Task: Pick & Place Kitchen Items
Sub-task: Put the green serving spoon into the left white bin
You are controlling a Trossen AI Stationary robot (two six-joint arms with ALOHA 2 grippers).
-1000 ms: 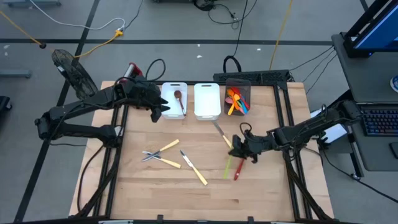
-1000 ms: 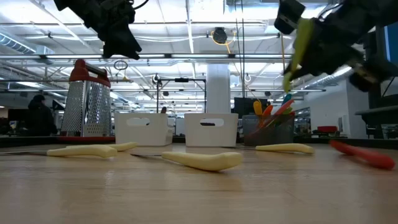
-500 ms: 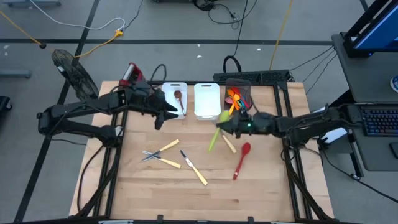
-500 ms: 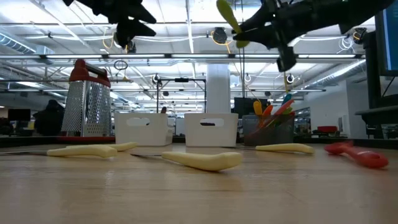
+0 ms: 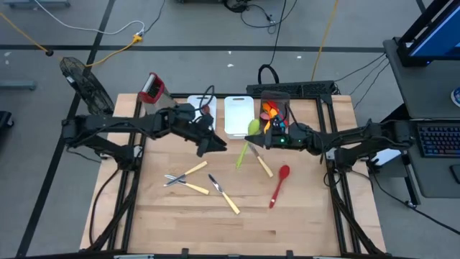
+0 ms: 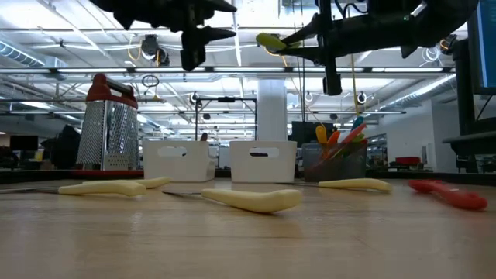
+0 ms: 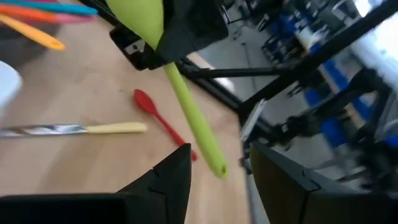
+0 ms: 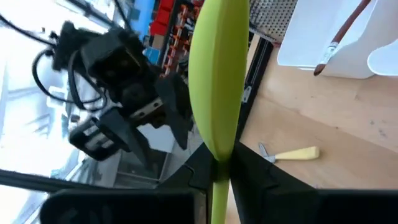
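In dark bin (image 5: 275, 101), orange spatulas (image 5: 269, 112)

The left claw (image 7: 217, 180) shows its two dark fingers parted, nothing between them. Beyond them the right claw (image 7: 180, 37) grips a green spatula (image 7: 186, 106) held above the tabletop (image 7: 74, 168). On the wood lie a red spoon (image 7: 158, 118) and a yellow-handled metal utensil (image 7: 81, 129).
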